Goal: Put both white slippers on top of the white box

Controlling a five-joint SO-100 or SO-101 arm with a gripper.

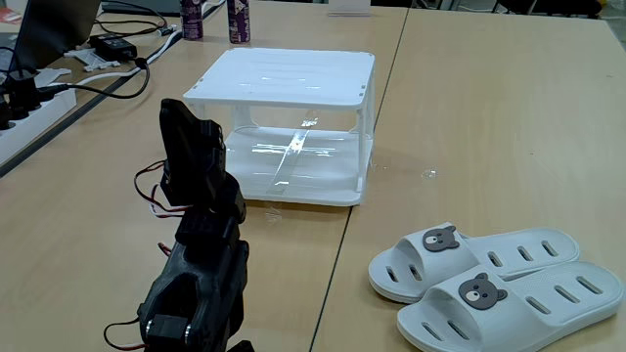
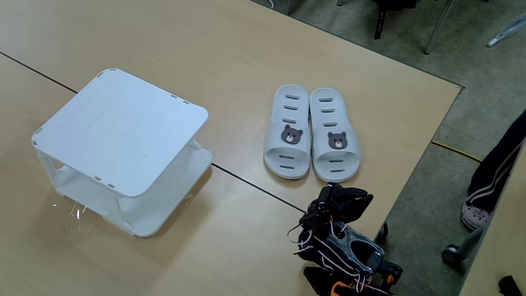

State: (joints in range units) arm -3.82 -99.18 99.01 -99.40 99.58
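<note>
The slippers [image 2: 311,142] lie side by side near the desk [image 2: 246,49] edge, well apart from the box [image 2: 123,123], and the claw is shut.

White box [image 2: 123,131]: two-tier square stand, sitting on the wooden table [image 2: 246,49] at the left of the fixed view, flat top bare, lower shelf showing beneath it.

White slippers [image 2: 312,133]: pair lying side by side, touching, well apart from the box to its right; straps with bear-face badges facing the lower edge, slotted vents showing in both.

Black arm [image 2: 341,238]: held raised near the table's lower right edge, just below the slippers, red and white wires trailing over it. Its gripper is shut.

Person's leg [image 2: 493,177]: standing on the floor at the right edge, in dark striped trousers.
</note>
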